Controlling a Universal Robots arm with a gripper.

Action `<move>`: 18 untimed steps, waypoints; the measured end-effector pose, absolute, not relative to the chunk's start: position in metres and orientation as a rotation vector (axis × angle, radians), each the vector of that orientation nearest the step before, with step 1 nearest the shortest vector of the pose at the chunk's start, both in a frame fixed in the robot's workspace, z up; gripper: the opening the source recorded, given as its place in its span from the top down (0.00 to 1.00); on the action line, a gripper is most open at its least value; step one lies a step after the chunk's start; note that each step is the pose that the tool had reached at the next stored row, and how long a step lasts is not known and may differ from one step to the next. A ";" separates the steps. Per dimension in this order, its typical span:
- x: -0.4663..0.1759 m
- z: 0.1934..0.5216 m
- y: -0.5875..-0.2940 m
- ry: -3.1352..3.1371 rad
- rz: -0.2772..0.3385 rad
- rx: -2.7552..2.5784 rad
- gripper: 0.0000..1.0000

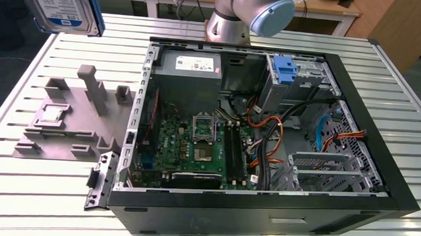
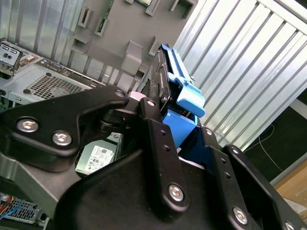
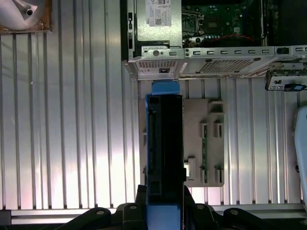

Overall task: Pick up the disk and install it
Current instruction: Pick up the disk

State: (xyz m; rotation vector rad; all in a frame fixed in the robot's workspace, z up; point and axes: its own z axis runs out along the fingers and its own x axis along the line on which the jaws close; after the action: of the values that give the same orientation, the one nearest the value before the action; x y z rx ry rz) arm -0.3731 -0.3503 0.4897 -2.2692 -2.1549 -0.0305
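— Exterior view?
— Raised, off the arm; looks steeply down on the open computer case and slatted table, middling near.
— Wrist views?
— First: straight down along the disk, table well below. Second: close, slanting across the gripper. Both share the disk, grey holder plate, case edge.

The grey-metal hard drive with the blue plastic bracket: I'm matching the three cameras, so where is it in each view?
Exterior view: the grey-metal hard drive is aloft at the exterior view's upper left.
First wrist view: edge-on in the black gripper, over the slatted table.
Second wrist view: edge-on, blue bracket facing the camera.
Shared landmark: the grey moulded fixture plate on the table.
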 end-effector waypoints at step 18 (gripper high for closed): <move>-0.350 0.489 -0.350 -2.155 -0.031 -2.269 0.63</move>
State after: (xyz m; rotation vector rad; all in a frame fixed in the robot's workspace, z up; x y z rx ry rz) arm -0.3501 -0.3502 0.4894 -2.2695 -2.1547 -0.0308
